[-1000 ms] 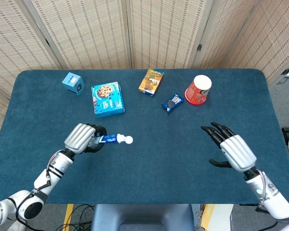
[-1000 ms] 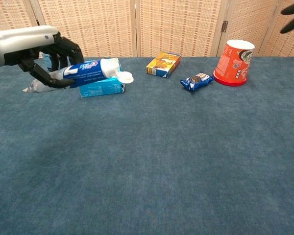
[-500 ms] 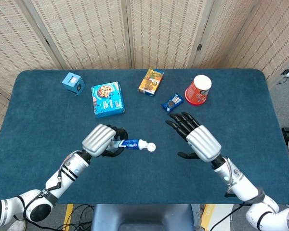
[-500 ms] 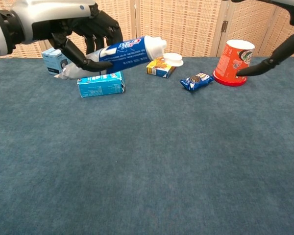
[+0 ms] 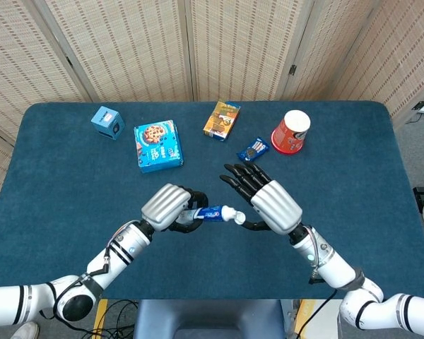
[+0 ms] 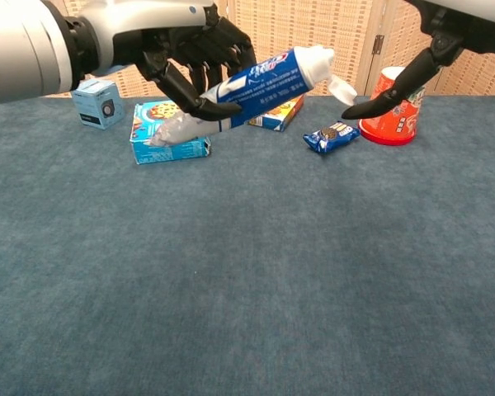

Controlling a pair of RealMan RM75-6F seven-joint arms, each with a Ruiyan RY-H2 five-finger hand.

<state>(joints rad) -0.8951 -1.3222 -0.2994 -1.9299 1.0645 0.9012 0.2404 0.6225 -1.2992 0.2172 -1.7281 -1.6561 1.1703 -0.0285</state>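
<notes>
My left hand [image 5: 168,207] [image 6: 190,49] grips a blue and white toothpaste tube [image 5: 210,213] [image 6: 252,89] above the table, its white cap [image 5: 230,215] [image 6: 330,73] pointing to the right. My right hand [image 5: 267,203] is open with fingers spread, right beside the cap. In the chest view its thumb [image 6: 384,97] reaches just under the cap, and I cannot tell whether it touches it.
Along the far side of the blue table [image 5: 71,176] lie a small blue cube box [image 5: 107,121], a blue cookie box [image 5: 157,145], an orange box [image 5: 222,119], a dark snack packet [image 5: 253,150] and a red cup [image 5: 290,132].
My left hand has carried the tube to the right and closer to the chest camera. My right hand has swung left from the table's right side to meet the cap.
</notes>
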